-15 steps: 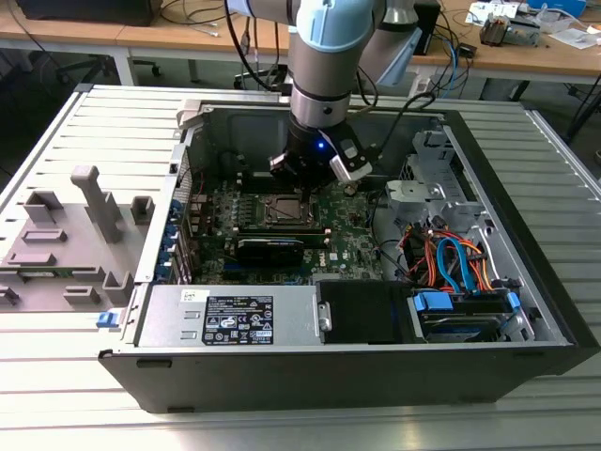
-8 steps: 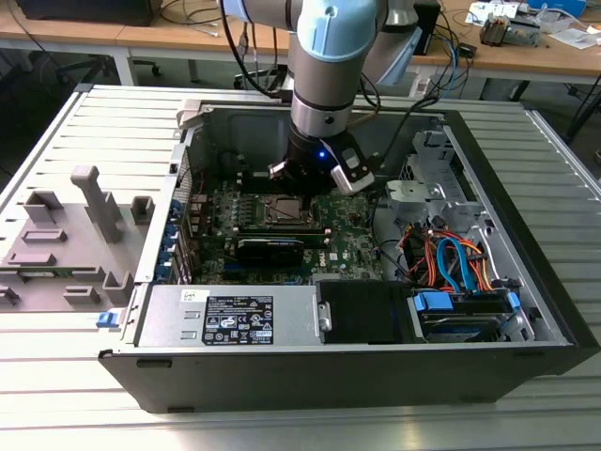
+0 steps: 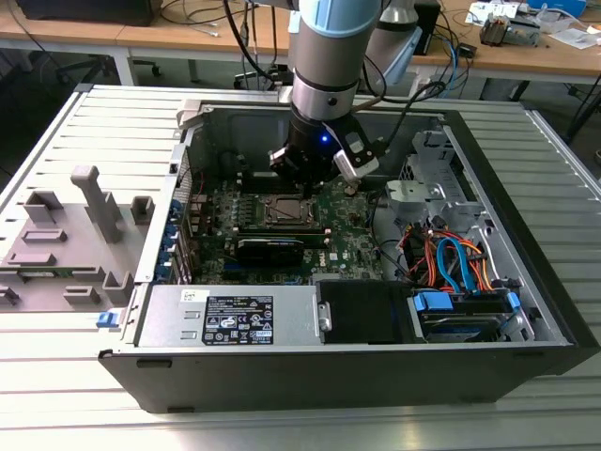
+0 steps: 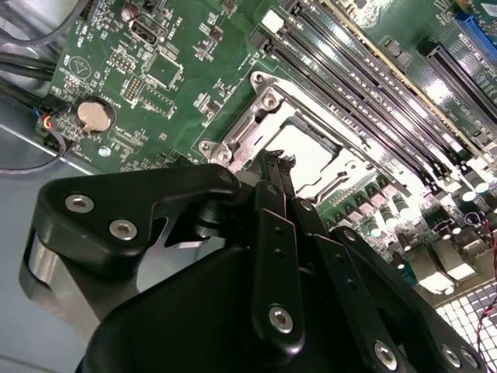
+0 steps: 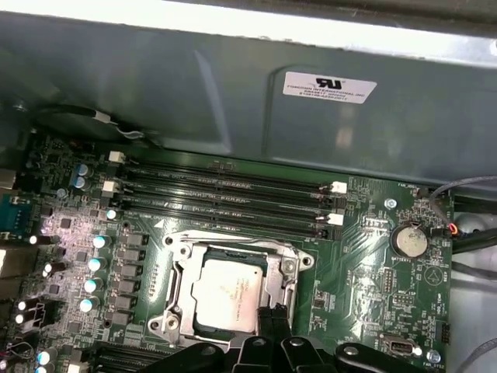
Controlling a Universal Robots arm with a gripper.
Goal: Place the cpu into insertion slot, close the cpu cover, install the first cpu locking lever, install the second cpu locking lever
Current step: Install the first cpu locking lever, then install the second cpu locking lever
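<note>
The fingers (image 4: 273, 167) are seen pressed together, grasping nothing, at the cpu cover (image 5: 180, 273) edge in both wrist views, while the cpu (image 5: 225, 292) is shown seated.

Near edge of the cpu cover (image 5: 233, 294) and insertion slot (image 5: 177, 322) hidden behind the gripper (image 5: 271, 320) in the first wrist view. Part of the cpu (image 4: 304, 152) screened by the fingers (image 4: 276, 172) in the second wrist view. Whether those fingers touched the chip: impossible to tell. Socket area in the exterior view too small to make out, partly masked by the arm (image 3: 324, 66).
</note>
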